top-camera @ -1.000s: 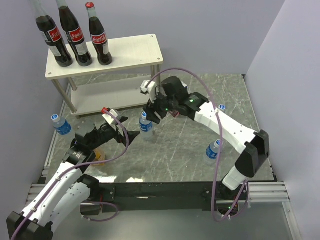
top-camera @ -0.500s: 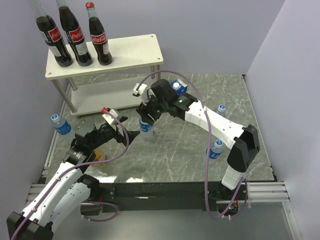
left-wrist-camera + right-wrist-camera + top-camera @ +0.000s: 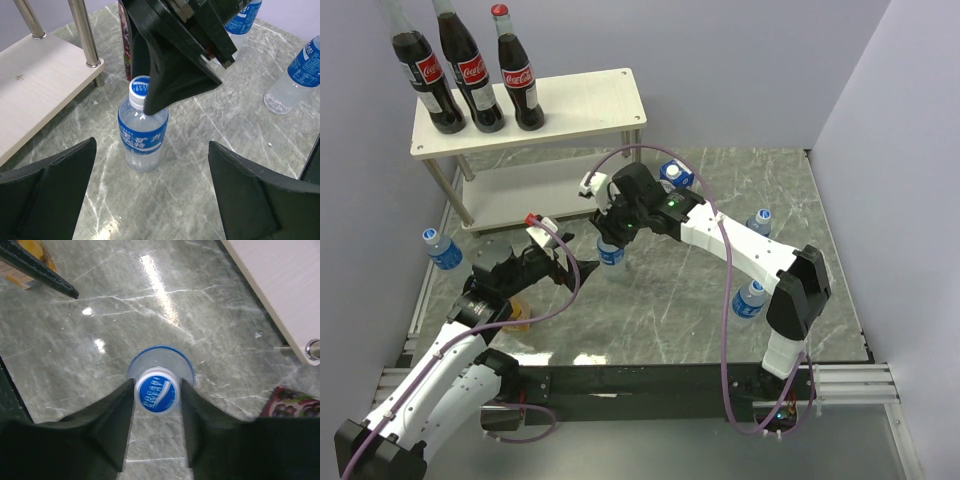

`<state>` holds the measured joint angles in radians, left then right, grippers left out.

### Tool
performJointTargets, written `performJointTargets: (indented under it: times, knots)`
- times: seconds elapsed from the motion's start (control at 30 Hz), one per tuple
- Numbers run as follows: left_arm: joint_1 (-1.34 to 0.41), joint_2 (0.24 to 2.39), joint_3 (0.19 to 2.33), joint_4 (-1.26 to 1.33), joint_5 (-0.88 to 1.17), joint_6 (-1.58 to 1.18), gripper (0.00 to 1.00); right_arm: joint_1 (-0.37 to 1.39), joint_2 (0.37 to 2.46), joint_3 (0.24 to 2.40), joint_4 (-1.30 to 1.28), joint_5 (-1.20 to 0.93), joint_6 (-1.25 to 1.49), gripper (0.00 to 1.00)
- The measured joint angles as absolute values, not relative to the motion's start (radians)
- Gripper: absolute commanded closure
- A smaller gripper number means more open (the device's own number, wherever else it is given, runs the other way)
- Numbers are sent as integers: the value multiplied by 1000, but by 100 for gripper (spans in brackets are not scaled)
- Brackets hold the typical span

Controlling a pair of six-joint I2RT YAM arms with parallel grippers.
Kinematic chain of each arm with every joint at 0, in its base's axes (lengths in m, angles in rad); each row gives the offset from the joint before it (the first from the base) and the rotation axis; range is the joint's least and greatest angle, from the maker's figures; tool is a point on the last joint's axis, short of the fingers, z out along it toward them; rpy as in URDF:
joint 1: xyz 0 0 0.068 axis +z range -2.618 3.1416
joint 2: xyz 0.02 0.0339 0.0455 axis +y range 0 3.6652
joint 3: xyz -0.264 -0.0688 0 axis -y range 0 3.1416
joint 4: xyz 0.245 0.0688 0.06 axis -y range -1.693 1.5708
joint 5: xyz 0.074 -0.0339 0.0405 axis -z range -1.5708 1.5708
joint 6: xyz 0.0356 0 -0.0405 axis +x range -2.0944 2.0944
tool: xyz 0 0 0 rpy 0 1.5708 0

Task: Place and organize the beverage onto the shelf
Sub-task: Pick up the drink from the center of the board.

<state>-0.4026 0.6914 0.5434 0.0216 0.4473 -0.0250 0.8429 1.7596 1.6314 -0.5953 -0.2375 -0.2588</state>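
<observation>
Closing in over the last second, the right claw (image 3: 156, 405) has come down over the water bottle (image 3: 142, 136) to its cap. Its fingers (image 3: 112, 425), wider before, now press on both sides of the blue cap (image 3: 156, 393). The bottle stands upright on the tabletop (image 3: 670, 300), just in front of the shelf (image 3: 582, 98), and is not lifted yet. The left claw (image 3: 152, 150) stays spread wide and empty, near this same bottle. Three cola bottles (image 3: 472, 78) stand already on the upper board. I judge the grasp is nearly made, so the lift toward the shelf comes next. Other water bottles (image 3: 747, 298) wait on the tabletop.
</observation>
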Motion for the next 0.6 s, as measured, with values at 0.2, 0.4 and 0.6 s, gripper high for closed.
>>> performJointTargets:
  times: [0.2,0.4,0.6]
  knots:
    - [-403,691,543,21,447,-19,1,845,1775,1658,-607,-228,-256,88]
    - [-403,692,543,21,447,-19,0,846,1777,1668,-627,-225,-258,100]
    - [-403,733,543,44,448,-30,1,846,1771,1669,-635,-217,-256,100]
